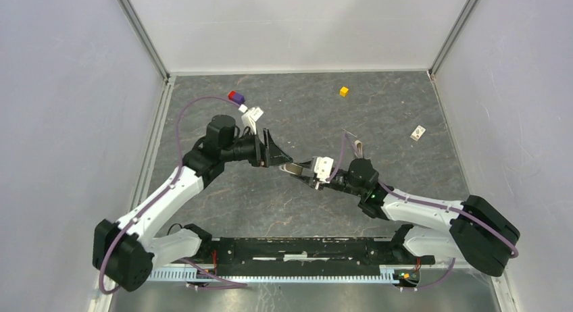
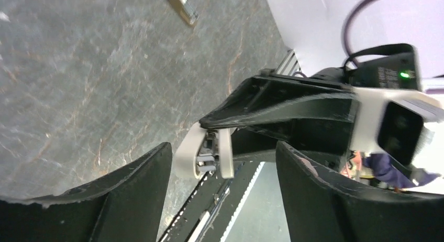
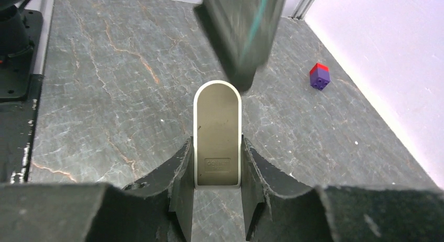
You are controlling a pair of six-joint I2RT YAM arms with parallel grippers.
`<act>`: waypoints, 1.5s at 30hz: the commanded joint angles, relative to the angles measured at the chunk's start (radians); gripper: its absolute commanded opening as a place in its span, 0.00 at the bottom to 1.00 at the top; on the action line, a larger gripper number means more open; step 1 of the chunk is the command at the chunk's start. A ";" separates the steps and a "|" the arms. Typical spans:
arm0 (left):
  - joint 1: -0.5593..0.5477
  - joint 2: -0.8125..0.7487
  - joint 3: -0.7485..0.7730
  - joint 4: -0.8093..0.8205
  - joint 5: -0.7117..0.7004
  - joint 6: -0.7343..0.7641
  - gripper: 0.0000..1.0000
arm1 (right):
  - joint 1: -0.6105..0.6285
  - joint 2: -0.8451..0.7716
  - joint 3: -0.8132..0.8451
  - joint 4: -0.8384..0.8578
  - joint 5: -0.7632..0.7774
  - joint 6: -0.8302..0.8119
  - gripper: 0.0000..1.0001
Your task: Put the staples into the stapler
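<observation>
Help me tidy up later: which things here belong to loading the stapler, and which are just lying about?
Job: stapler, clamped in right gripper; left gripper, open near it.
Lying about: yellow cube; red-and-purple cube; small white piece, too small to identify.

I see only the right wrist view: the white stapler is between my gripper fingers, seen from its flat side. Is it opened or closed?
Observer: Opened; the left wrist view shows the stapler with two white arms apart, grey metal between.
Operator: What is the dark blur above it?
Observer: Likely a finger of the left gripper, which is open and points at the stapler's free end.
Operator: Any staples nearby?
Observer: Cannot tell; top view shows a small white piece lying far right.
</observation>
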 commanded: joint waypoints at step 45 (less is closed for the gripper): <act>-0.152 -0.257 -0.155 0.473 0.294 0.518 0.65 | -0.003 -0.132 -0.139 0.626 -0.152 0.646 0.00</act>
